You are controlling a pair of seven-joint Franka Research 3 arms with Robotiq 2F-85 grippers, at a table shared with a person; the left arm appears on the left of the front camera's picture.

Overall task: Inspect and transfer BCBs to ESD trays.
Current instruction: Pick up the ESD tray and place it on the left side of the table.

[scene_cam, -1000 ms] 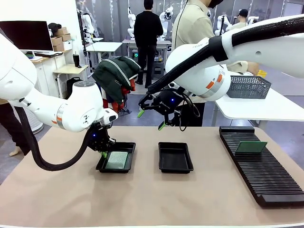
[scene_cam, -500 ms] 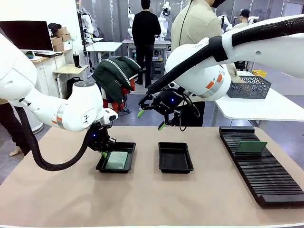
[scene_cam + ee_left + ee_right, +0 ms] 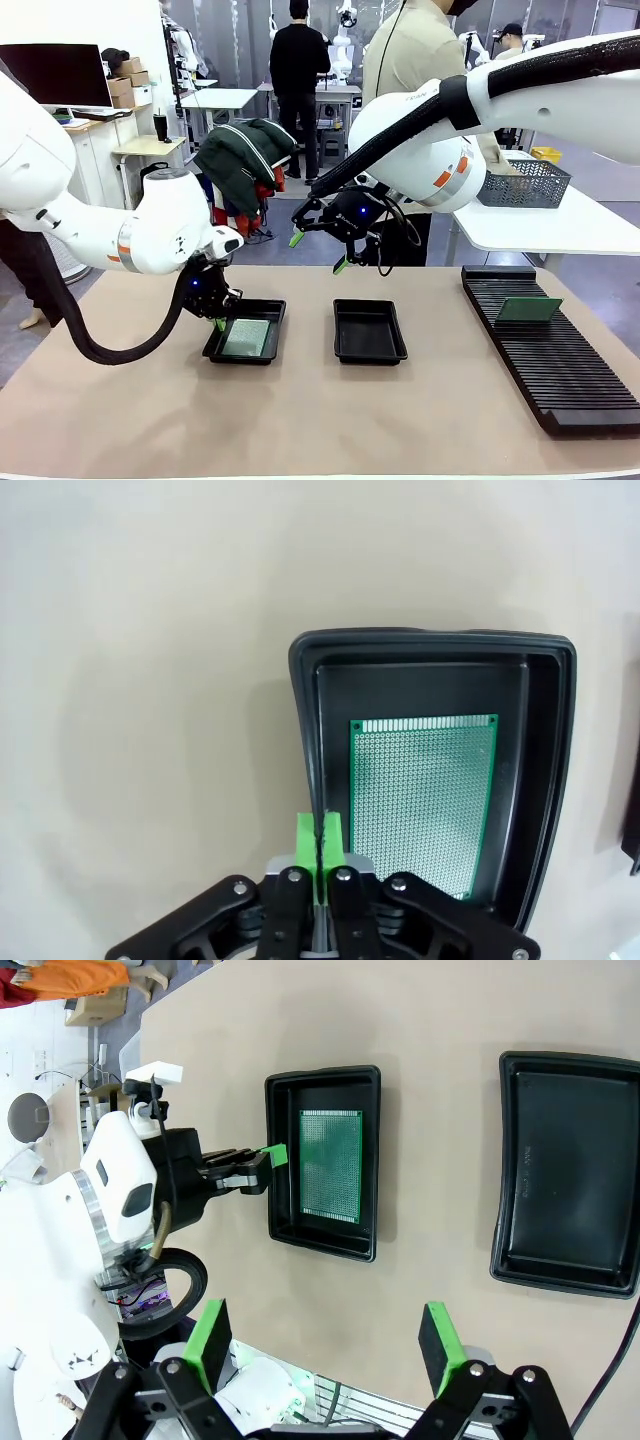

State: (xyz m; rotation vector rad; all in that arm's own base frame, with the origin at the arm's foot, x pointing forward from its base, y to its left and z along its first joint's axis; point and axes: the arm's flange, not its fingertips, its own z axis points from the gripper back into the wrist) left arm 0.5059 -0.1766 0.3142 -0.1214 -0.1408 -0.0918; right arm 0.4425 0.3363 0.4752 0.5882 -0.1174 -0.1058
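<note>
The slotted rack (image 3: pixel 570 380) runs off the front view at 4 o'clock, and its upright board (image 3: pixel 529 309) is too small for us to read. From the left wrist, we lose the 6 o'clock end of the BCB (image 3: pixel 425 800) and its tray (image 3: pixel 545 780) behind the linkage of the left fingers (image 3: pixel 307 840). A second tray (image 3: pixel 634 845) is cut at 3 o'clock.

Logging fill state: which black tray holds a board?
The tray beside the left end effector; a green board lies flat inside. The middle tray is empty.

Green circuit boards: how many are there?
2. One board lies flat in the left black tray; another board stands in the slotted rack at right. Others may be hidden.
</note>
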